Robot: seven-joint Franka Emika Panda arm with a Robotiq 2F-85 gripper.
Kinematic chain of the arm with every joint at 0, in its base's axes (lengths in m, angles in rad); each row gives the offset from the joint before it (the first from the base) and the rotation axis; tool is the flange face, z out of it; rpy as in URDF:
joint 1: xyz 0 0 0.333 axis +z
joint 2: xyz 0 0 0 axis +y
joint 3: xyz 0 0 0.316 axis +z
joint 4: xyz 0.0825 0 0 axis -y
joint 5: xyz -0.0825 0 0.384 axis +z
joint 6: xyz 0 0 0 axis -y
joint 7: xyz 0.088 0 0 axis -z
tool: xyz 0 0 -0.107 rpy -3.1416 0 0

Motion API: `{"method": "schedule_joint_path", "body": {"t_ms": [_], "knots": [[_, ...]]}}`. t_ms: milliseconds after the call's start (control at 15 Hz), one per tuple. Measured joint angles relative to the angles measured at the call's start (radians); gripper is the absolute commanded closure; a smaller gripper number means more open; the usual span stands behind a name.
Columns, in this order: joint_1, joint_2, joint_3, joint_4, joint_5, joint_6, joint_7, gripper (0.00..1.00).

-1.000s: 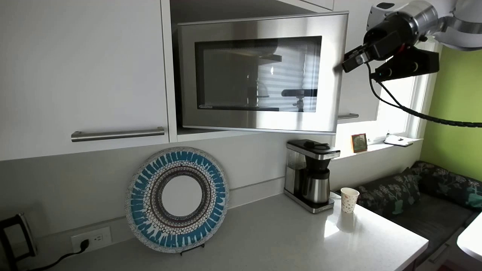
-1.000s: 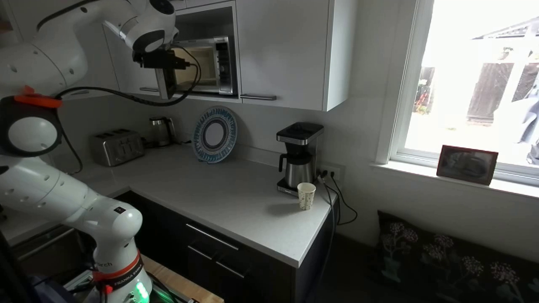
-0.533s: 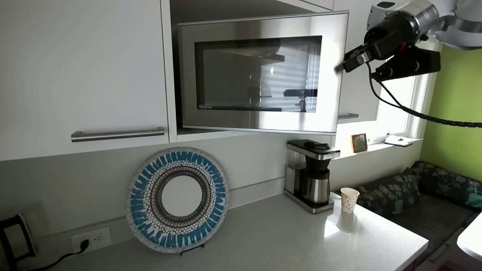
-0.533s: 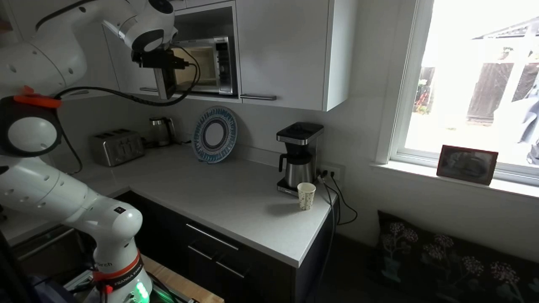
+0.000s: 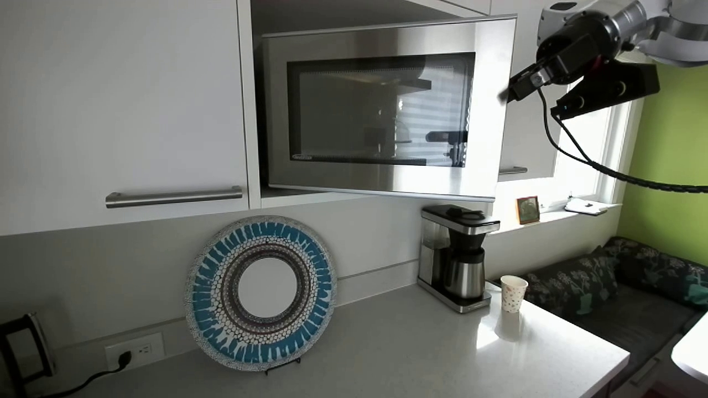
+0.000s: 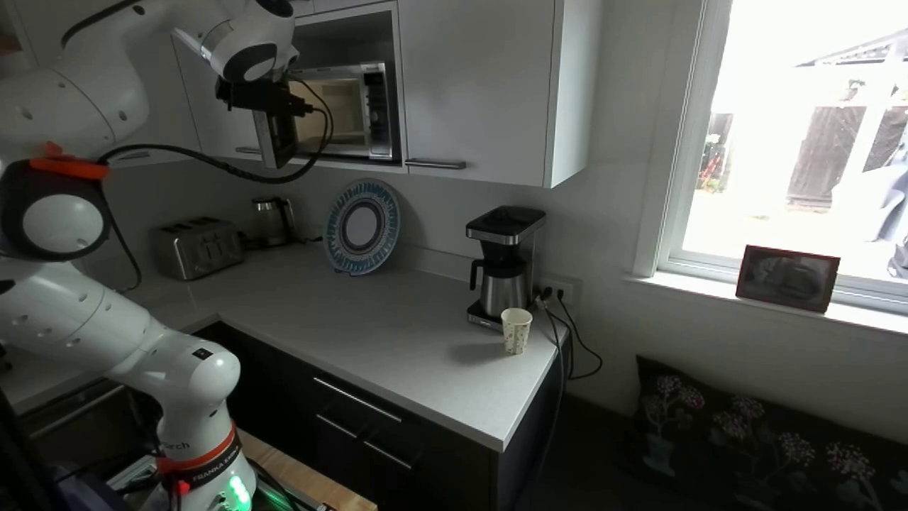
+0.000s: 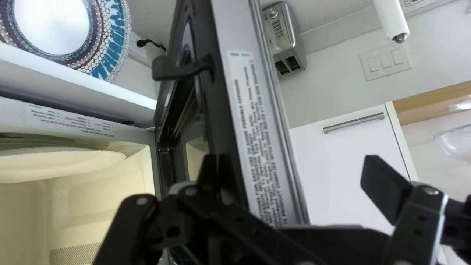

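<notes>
Black two-finger gripper (image 7: 292,172) spread wide at the edge of the swung-out, silver steel-framed microwave door (image 7: 237,117)

In the wrist view its fingers (image 7: 384,184) stand well apart, the door's free edge between them: close to the finger at the left of that view, well clear of the other. Blur leaves it uncertain whether that nearer fingertip (image 7: 207,172) touches the door's dark inner face. A white printed label (image 7: 257,140) runs along the door's edge, and a black plastic latch hook (image 7: 182,69) juts from it. On the inner side shows the cream microwave cavity (image 7: 99,206), holding a pale round disc (image 7: 59,163). In an exterior view the fingers (image 5: 524,84) lie right at the door's side edge. Lower and farther, on the pale grey counter (image 5: 398,342), stand a round plate with a blue-and-white ring pattern (image 5: 267,287), a black-and-steel coffee maker (image 5: 464,276) and, just beside it, a white speckled paper cup (image 5: 513,294). In both exterior views a reddish-framed picture (image 6: 787,279) stands on the white window sill (image 6: 684,284).
</notes>
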Motion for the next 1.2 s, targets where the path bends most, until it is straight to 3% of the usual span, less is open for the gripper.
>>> {"method": "schedule_joint_path", "body": {"t_ms": [333,1200], "knots": [[0.007,0.007,0.011,0.028,0.000,-0.030,0.076,0.00],[0.004,0.014,0.002,0.022,-0.021,-0.007,0.108,0.00]]}}
